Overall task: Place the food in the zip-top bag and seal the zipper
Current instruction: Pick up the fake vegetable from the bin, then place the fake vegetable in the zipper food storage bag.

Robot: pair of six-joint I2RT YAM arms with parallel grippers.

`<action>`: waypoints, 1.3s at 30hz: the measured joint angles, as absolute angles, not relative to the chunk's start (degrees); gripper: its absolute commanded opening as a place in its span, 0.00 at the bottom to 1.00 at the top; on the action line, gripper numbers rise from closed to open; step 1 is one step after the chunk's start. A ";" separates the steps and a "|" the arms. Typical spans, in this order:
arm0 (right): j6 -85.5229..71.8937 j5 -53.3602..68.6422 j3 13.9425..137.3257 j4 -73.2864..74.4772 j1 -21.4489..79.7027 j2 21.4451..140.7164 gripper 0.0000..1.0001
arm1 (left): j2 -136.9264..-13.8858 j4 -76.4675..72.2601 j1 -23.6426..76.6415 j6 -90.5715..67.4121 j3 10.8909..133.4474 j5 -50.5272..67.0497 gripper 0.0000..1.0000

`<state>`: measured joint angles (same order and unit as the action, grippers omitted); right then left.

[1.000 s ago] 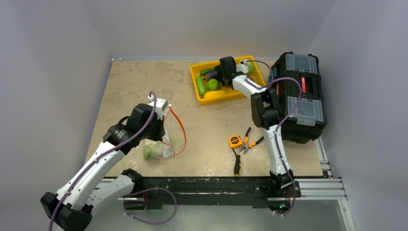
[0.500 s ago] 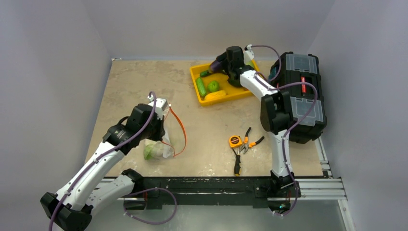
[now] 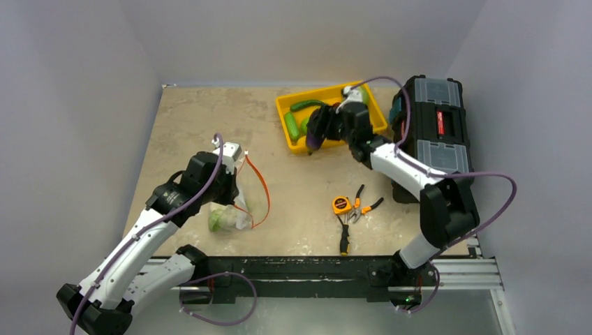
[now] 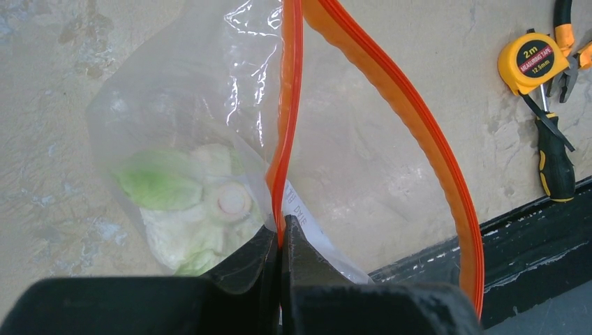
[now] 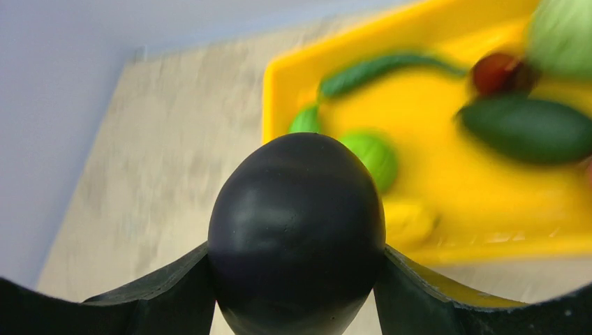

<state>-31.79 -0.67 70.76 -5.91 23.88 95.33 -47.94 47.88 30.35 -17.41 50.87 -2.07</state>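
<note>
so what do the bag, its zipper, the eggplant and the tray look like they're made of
bag: thin clear plastic film, glossy; it crinkles and throws glare.
zipper: stiffer orange plastic, holds a curve.
eggplant: smooth, dark, soft sheen; likely moulded plastic or rubber, can't tell which.
tray: yellow, looks like rigid plastic, though blurred.

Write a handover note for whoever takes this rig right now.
Left claw: shut on the thin orange-red zipper strip, holding the small clear plastic bag open at the mouth.
Right claw: shut on the dark purple toy eggplant, in the air by the near edge of the yellow plastic tray.
Done: the white-and-green toy cauliflower is inside the bag.
Left: bag the eggplant, fetch the other toy pieces from the tray, then close the zipper.
</note>
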 measured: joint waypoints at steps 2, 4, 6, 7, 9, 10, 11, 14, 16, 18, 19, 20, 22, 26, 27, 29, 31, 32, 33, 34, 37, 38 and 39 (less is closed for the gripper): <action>-28.73 0.80 63.31 -6.52 28.14 91.18 0.00 | -47.94 47.90 30.35 -17.41 50.87 -2.07 0.00; -26.41 2.37 58.28 -7.05 33.82 88.62 0.00 | -47.92 47.97 30.35 -17.43 50.87 -2.07 0.00; -25.74 4.05 54.22 -8.45 38.57 86.28 0.00 | -47.88 48.01 30.35 -17.43 50.87 -2.13 0.00; -25.87 5.15 51.68 -9.17 40.84 84.51 0.00 | -47.79 48.03 30.35 -17.43 50.87 -2.15 0.00; -26.59 7.03 47.97 -10.24 43.46 81.01 0.00 | -47.48 48.12 30.35 -17.43 50.87 -2.17 0.00; -27.03 7.22 47.13 -10.35 44.27 79.61 0.00 | -47.20 48.12 30.35 -17.43 50.87 -2.20 0.00; -27.18 7.14 46.89 -10.37 44.93 78.54 0.00 | -46.96 48.12 30.35 -17.43 50.87 -2.20 0.00; -27.18 5.04 46.92 -11.09 48.47 73.91 0.00 | -46.11 48.10 30.35 -17.43 50.87 -2.22 0.00; -26.85 3.70 47.11 -11.64 50.89 70.74 0.00 | -45.32 48.10 30.35 -17.43 50.87 -2.20 0.00; -26.15 2.42 47.90 -12.62 53.39 67.75 0.00 | -44.18 48.05 30.35 -17.43 50.85 -2.17 0.00; -25.76 2.13 48.49 -13.69 54.43 66.72 0.00 | -43.48 48.01 30.35 -17.43 50.85 -2.15 0.00; -25.36 1.91 49.50 -15.57 55.57 65.93 0.00 | -42.74 47.97 30.35 -17.43 50.83 -2.15 0.00; -25.04 1.41 50.57 -17.69 56.60 66.04 0.00 | -41.58 47.86 30.35 -17.43 50.76 -2.15 0.00; -24.51 -3.14 53.49 -24.12 61.39 70.30 0.00 | -40.40 47.83 30.35 -17.43 50.72 -2.15 0.00; -24.25 -4.51 53.71 -25.34 62.78 71.46 0.00 | -40.32 47.83 30.35 -17.43 50.72 -2.15 0.00; -23.33 -9.65 53.78 -28.10 66.89 74.50 0.00 | -40.05 47.81 30.35 -17.43 50.72 -2.15 0.00; -22.46 -13.43 53.78 -29.34 70.04 77.19 0.00 | -39.99 47.79 30.35 -17.43 50.70 -2.15 0.00; -21.82 -15.53 53.78 -29.91 71.57 78.54 0.00 | -39.86 47.77 30.35 -17.43 50.70 -2.17 0.00; -21.19 -17.65 53.74 -30.52 72.93 79.77 0.02 | -39.70 47.75 30.35 -17.43 50.70 -2.15 0.00; -20.56 -19.42 53.65 -31.18 74.04 80.75 0.04 | -39.57 47.75 30.35 -17.43 50.70 -2.15 0.00; -19.59 -23.29 53.01 -31.51 75.40 81.82 0.15 | -39.29 47.72 30.35 -17.43 50.70 -2.17 0.00; -19.44 -24.29 52.86 -31.44 75.44 81.84 0.19 | -39.24 47.70 30.35 -17.43 50.70 -2.17 0.00; -19.35 -24.95 52.73 -31.51 75.44 81.84 0.23 | -39.24 47.70 30.35 -17.43 50.70 -2.17 0.00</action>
<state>-19.35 -24.95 52.73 -31.51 75.44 81.84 -39.24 47.70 30.35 -17.43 50.70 -2.17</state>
